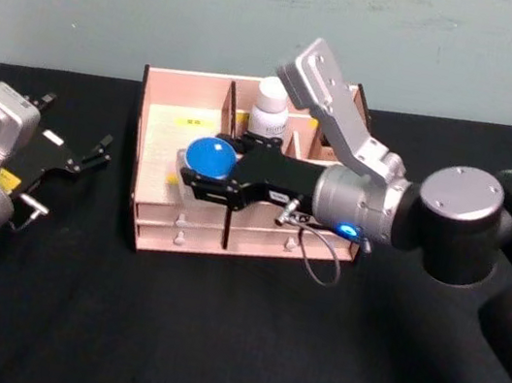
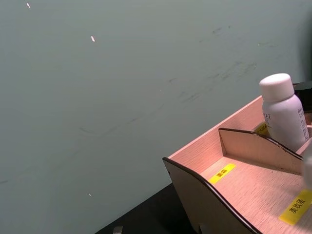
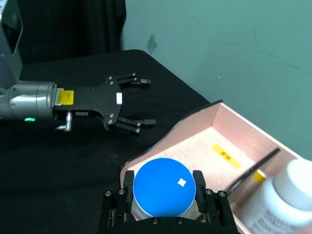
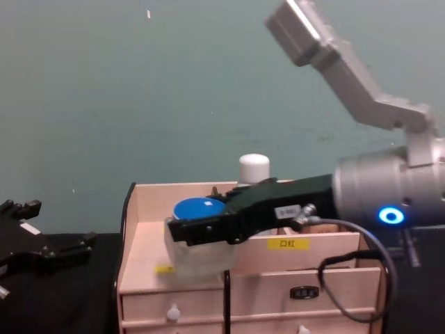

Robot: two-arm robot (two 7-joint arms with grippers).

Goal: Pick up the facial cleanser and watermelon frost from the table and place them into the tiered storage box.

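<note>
Right gripper (image 1: 202, 175) clamps watermelon frost (image 1: 211, 156) — jar base hidden.

We spot yellow labels (image 2: 223, 173) on the floor of the tiered storage box (image 2: 214, 195), each carrying dark characters, but we can't make them out. Another yellow label (image 4: 288, 243) sits on the box's front panel in the chest view, its marks equally unreadable to us. The facial cleanser (image 2: 282, 113) bears small dark lettering on its side; we can't read it. A yellow sticker (image 3: 67, 97) on the left gripper (image 3: 134, 102) shows dark print, illegible too.
</note>
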